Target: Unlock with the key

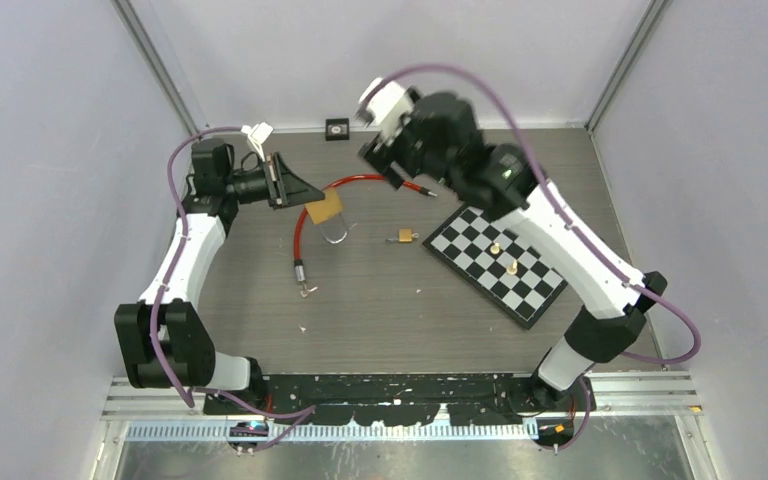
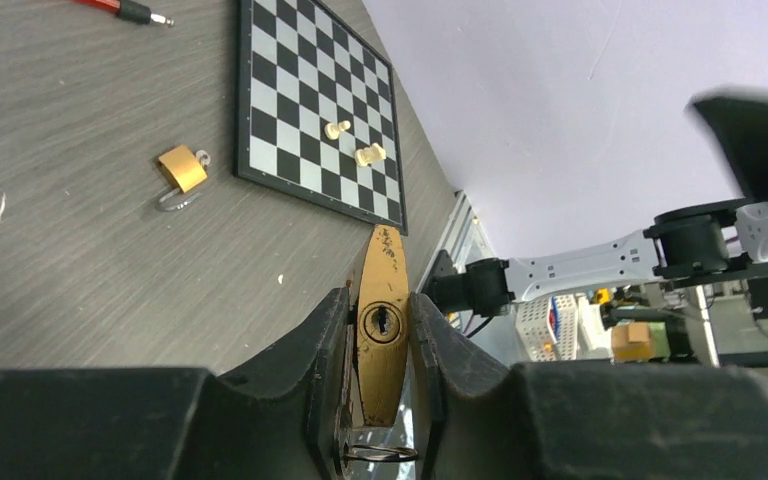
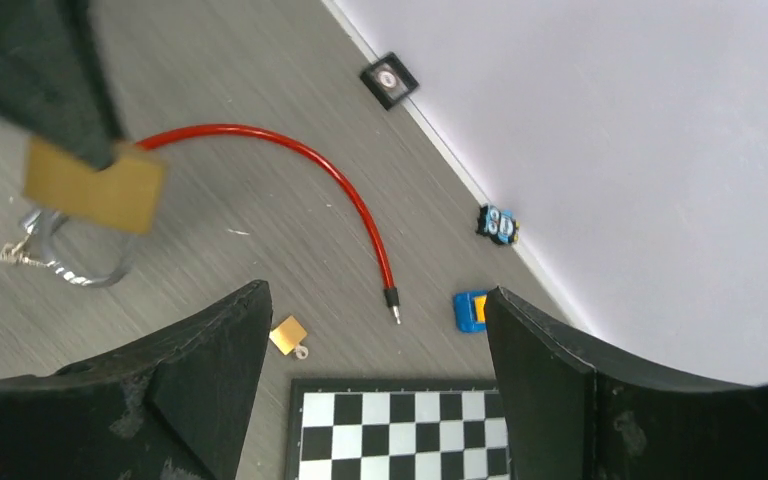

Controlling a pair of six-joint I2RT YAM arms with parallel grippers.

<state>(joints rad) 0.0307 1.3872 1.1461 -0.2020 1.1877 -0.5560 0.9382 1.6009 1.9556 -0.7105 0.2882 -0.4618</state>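
The large brass padlock is held off the grey wood-grain counter, pinched across its flat sides by the left hand, which is closed narrowly on the body. The padlock's long axis runs crosswise to that hand. Its silver shackle hangs down toward the counter, and the keyhole looks up. By my reading, a key would therefore have to come in from above.

A small silvery metal piece, most likely the key, lies on the counter just beside the near tip of the red cable, on the near side of the padlock. The right hand is spread wide and holds nothing. It hangs above the far part of the counter, near the cable's other tip and well apart from that piece. It is the free hand, though the left arm is nearer.

A small brass padlock lies between the cable and the black-and-white chessboard.

The silvery piece is too small to confirm as a key. A thin wire ring under the held padlock is cut off by the left fingers, and I cannot tell what it belongs to.
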